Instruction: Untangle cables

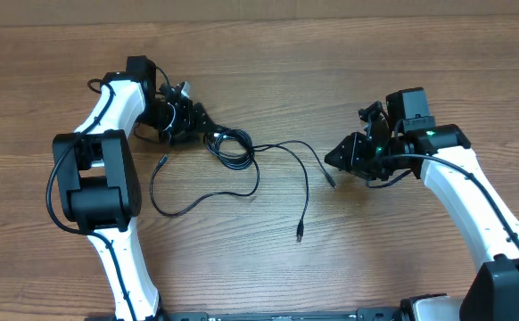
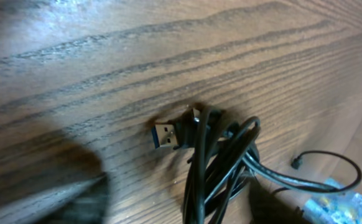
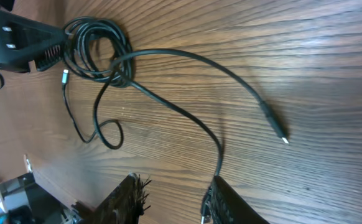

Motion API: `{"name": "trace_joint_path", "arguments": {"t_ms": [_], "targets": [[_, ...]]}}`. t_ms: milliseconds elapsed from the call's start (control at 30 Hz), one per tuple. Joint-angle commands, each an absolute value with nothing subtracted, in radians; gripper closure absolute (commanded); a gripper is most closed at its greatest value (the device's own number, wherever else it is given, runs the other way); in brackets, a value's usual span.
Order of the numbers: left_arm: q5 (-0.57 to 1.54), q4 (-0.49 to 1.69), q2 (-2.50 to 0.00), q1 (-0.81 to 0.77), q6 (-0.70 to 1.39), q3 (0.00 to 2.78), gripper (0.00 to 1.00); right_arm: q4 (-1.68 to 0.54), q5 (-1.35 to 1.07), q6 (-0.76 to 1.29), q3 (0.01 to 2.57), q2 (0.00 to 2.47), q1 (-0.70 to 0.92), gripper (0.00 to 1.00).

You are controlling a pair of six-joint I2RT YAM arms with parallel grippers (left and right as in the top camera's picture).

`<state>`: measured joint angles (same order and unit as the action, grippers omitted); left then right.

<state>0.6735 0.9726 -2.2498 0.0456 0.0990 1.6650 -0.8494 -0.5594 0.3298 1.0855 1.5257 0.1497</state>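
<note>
Table (image 1: 268, 53): brown wood, strong grain.
Cables (image 1: 233, 147): black, on table; coil beside left end effector (image 1: 199, 125), strands trailing right.
Left end effector: jaws apart.
Right end effector (image 3: 171, 200): jaws apart, strand at one finger.

cables (image 1: 222, 145) | thin, black | one end coiled in a bunch | loose strands spread rightward, lying flat

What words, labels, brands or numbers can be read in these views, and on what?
No readable text in any view.
Too blurred to judge: the pale blue patch at the left wrist view's lower right edge.
No markings visible on the thin black cables, the silver-and-blue USB plug or the brown wooden table.
</note>
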Motion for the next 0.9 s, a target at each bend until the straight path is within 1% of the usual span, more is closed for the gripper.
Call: {"name": "trace_joint_path", "arguments": {"t_ms": [0,33,67,100,200,267,300,333,367,400,433,467,500,533,633,700,733,867], "targets": [[0.654,0.973,-2.253,0.037,0.09,1.671,0.67,-0.825,-0.57,0.349,1.106,1.504,0.21,0.65],[0.654,0.973,-2.253,0.035,0.091,1.671,0.77,-0.816,-0.569,0.356,1.106,1.504,0.226,0.65],[0.654,0.976,-2.253,0.03,0.091,1.671,0.91,-0.809,-0.56,0.374,1.106,1.505,0.241,0.65],[0.654,0.983,-2.253,0.02,0.09,1.671,0.96,-0.801,-0.523,0.402,1.106,1.51,0.265,0.65],[0.654,0.987,-2.251,-0.005,0.09,1.671,0.96,-0.777,-0.48,0.42,1.105,1.534,0.312,0.64],[0.654,0.975,-2.246,-0.019,0.066,1.674,0.96,-0.746,-0.48,0.42,1.105,1.565,0.346,0.56],[0.654,0.97,-2.246,-0.021,0.044,1.675,0.96,-0.73,-0.484,0.42,1.105,1.573,0.363,0.46],[0.661,0.968,-2.246,-0.022,0.026,1.675,0.96,-0.705,-0.488,0.424,1.105,1.576,0.382,0.45],[0.725,0.967,-2.246,-0.022,-0.044,1.675,0.96,-0.673,-0.495,0.43,1.105,1.577,0.401,0.46],[0.863,0.969,-2.246,-0.022,-0.157,1.675,0.96,-0.631,-0.495,0.484,1.105,1.577,0.422,0.57],[0.947,0.975,-2.246,-0.022,-0.221,1.675,0.96,-0.613,-0.494,0.524,1.105,1.577,0.433,0.64],[1.063,0.992,-2.246,-0.022,-0.303,1.675,0.96,-0.602,-0.494,0.557,1.105,1.579,0.445,0.66],[1.102,1.002,-2.246,-0.022,-0.332,1.675,0.96,-0.598,-0.494,0.558,1.105,1.581,0.449,0.65],[1.134,1.019,-2.246,-0.023,-0.368,1.675,0.96,-0.595,-0.494,0.558,1.105,1.583,0.455,0.58],[1.146,1.024,-2.246,-0.032,-0.382,1.674,0.96,-0.596,-0.494,0.558,1.105,1.596,0.466,0.5],[1.142,1.023,-2.246,-0.045,-0.382,1.674,0.96,-0.594,-0.487,0.609,1.105,1.632,0.479,0.45],[1.122,1.017,-2.246,-0.059,-0.381,1.674,0.96,-0.59,-0.487,0.625,1.105,1.657,0.491,0.44],[1.115,1.013,-2.246,-0.085,-0.378,1.674,0.95,-0.554,-0.486,0.625,1.105,1.716,0.535,0.45]]}}
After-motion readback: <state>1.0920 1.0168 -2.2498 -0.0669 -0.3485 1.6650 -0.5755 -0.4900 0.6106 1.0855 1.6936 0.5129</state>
